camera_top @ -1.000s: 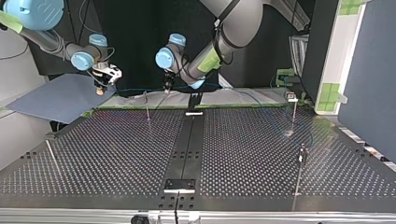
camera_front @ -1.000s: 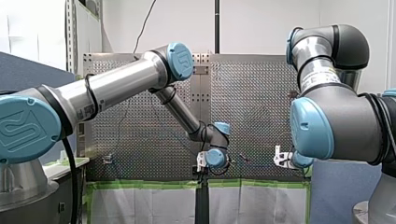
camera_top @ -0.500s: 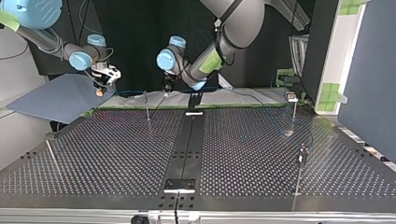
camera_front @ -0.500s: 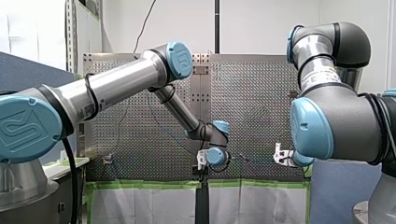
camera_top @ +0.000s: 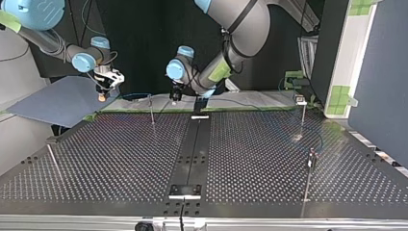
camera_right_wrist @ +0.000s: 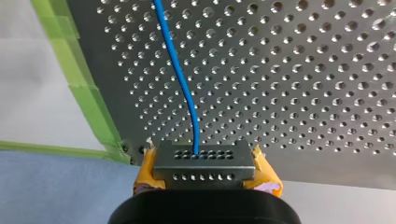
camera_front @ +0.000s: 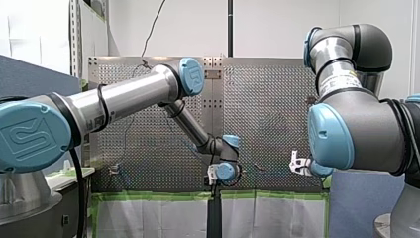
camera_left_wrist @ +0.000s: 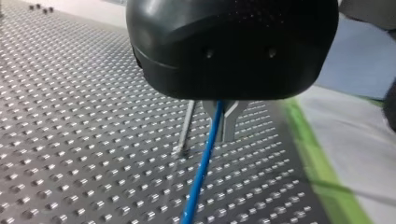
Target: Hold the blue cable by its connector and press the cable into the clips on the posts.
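My right jaws are closed tight on the grey connector (camera_right_wrist: 204,161). It sits flat between the two yellow pads (camera_right_wrist: 145,170), one on each side. The blue cable (camera_right_wrist: 180,79) comes out of the middle of the connector. It runs away from the jaws, over the desk (camera_right_wrist: 303,70) full of little holes. A strip of green tape (camera_right_wrist: 88,102) runs along the desk's edge.

In the left wrist view the cable comes out from under my left jaws and runs on above the desk. A thin post (camera_left_wrist: 186,128) stands just beside it. I cannot tell if these jaws pinch the cable or not.

In the top view I count four thin posts. Two are near: one at the left (camera_top: 54,162), which leans, and one at the right (camera_top: 308,178). Two are far: one at the left (camera_top: 151,111), and one at the right (camera_top: 302,115) with a small clip on top.

Past them, at the desk's far edge, are two arms. My left arm (camera_top: 226,53) reaches down near the middle, with its jaws just right of the far left post. My right arm (camera_top: 57,45) is at the far left, with its jaws past the desk's corner, over a blue-grey sheet (camera_top: 53,103).

There is one connector and one blue cable. The cable hangs between the two sets of jaws and passes by the top of the far left post.
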Available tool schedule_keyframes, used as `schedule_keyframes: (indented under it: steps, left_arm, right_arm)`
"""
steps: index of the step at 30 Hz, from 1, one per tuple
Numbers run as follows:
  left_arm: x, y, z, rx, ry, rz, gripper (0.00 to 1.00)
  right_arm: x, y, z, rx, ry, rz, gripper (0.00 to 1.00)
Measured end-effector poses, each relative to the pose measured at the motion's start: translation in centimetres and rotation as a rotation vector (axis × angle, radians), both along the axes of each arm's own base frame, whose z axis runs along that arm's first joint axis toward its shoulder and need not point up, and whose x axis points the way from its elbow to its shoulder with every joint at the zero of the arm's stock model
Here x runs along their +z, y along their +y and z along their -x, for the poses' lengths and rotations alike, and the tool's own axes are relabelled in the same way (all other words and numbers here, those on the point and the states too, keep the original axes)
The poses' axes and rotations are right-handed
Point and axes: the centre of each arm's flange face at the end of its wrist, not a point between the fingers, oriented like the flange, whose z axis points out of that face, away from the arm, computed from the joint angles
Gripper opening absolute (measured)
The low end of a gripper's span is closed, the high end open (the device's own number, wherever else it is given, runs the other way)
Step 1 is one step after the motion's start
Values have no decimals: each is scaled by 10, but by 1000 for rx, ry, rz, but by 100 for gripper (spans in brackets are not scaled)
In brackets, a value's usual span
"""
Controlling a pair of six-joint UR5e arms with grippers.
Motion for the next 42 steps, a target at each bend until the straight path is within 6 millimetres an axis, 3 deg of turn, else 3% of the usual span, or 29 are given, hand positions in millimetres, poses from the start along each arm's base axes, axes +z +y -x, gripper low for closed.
schedule_keyframes:
  steps: [14, 22, 32, 42]
  left_arm:
    - [11, 9, -29, 1, -11, 26, 0]
    - [21, 9, -45, 5, -28, 47, 0]
    - [-8, 12, -55, 17, 25, 20, 0]
    - [4, 10, -74, 38, 10, 41, 0]
  right_arm:
    - [8, -15, -5, 20, -49, 79, 0]
    - [-15, -24, -10, 41, -50, 58, 0]
    - [-9, -41, -12, 46, -52, 77, 0]
    - [2, -59, -9, 47, -66, 106, 0]
